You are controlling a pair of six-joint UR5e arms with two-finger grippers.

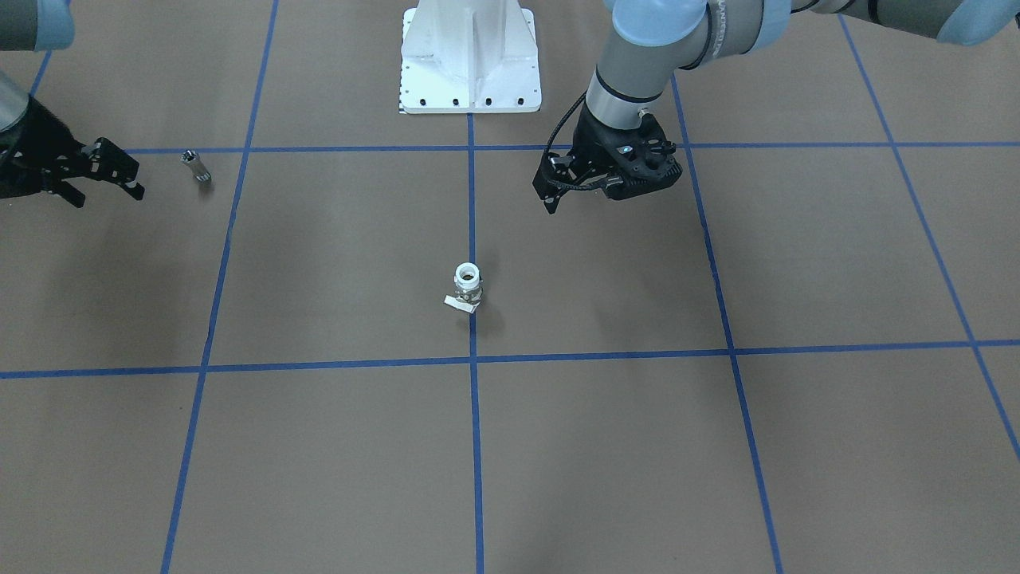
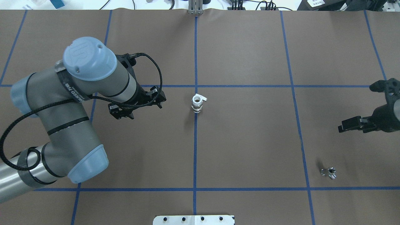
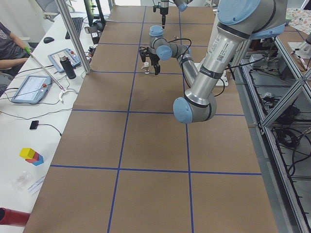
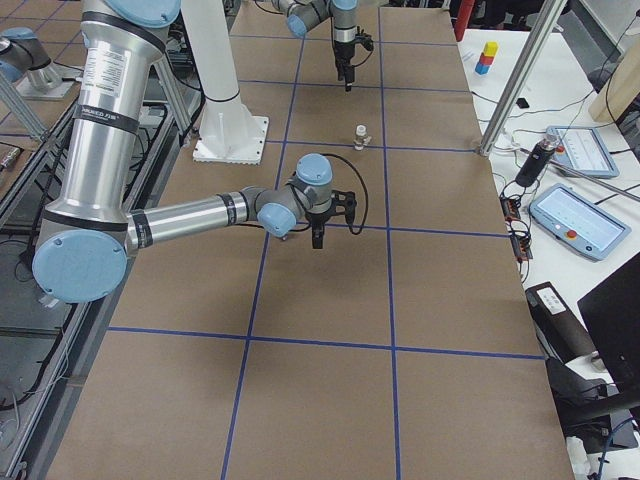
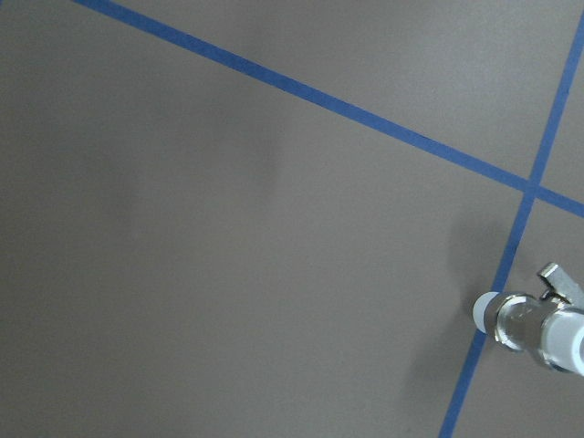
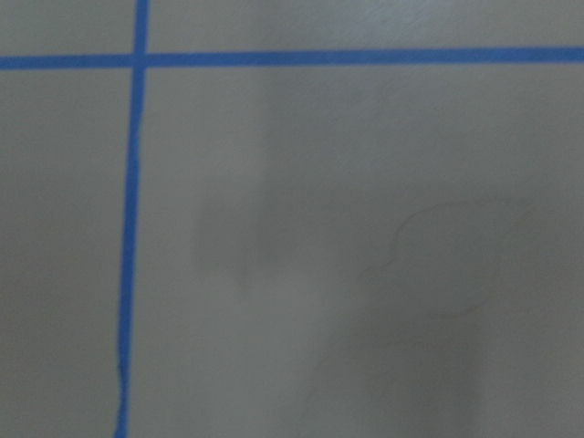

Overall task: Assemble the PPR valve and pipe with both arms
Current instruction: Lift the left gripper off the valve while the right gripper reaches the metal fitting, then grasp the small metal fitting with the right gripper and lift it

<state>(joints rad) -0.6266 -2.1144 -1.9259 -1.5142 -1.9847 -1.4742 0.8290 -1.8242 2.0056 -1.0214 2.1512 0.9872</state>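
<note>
The PPR valve (image 1: 468, 287) (image 2: 197, 103) stands upright on a blue tape line mid-table, white collar up, its flat handle tab sticking out sideways. The left wrist view shows the PPR valve (image 5: 538, 328) at its lower right edge. My left gripper (image 2: 139, 105) (image 1: 598, 187) hovers beside it, toward the robot's left, open and holding nothing. The pipe (image 1: 196, 166) (image 2: 329, 172), a short silvery cylinder, stands alone on the robot's right. My right gripper (image 2: 362, 106) (image 1: 100, 187) hangs open a little beyond the pipe, clear of it. The right wrist view shows only bare table.
The white pedestal base (image 1: 470, 64) (image 2: 193, 220) sits at the robot's side of the table. Blue tape lines grid the brown table top (image 2: 250, 140). Along the operators' side are tablets (image 4: 575, 215), a dark bottle (image 3: 70, 68), metal posts (image 3: 73, 36) and a person's arm (image 3: 12, 48).
</note>
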